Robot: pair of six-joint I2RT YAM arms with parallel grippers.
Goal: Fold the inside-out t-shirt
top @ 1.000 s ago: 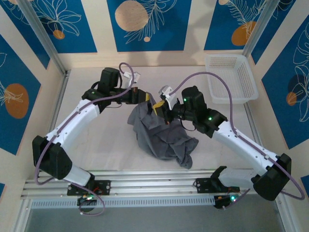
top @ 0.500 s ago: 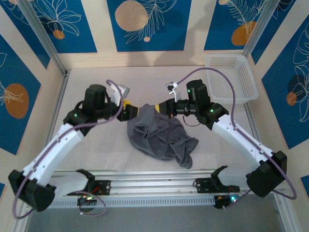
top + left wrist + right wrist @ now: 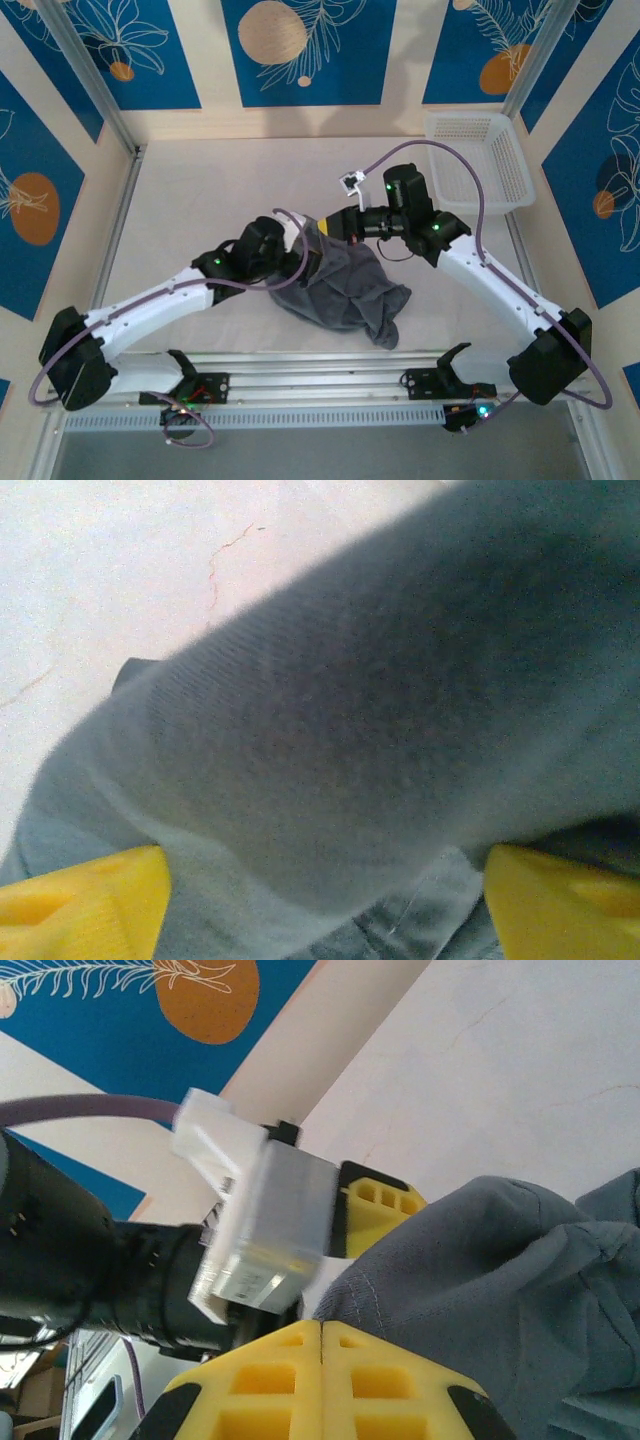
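Dark grey t-shirt [image 3: 345, 285] in a crumpled heap in the middle of the table [image 3: 190, 200], a bit toward the near side. Lowest corner of the heap close to the table's front edge, by the metal rail [image 3: 320, 365]. Top of the heap drawn up to a point between the two grippers.

Left gripper [image 3: 312, 256] at the heap's upper left edge, opened wide. In the left wrist view, one yellow finger [image 3: 80, 900] at each bottom corner, with a fat bulge of cloth between them, not squeezed.

Right gripper [image 3: 330, 225] at the heap's top edge, just beside the left one. Fingers [image 3: 280, 1380] pressed flat together, with the shirt's stitched hem caught at their tips.

Lots of bare table to the left of the heap and on the far side, all the way to the wall [image 3: 300, 120]. Less room on the right: white basket [image 3: 480, 160] in the far right corner, well apart from the shirt.
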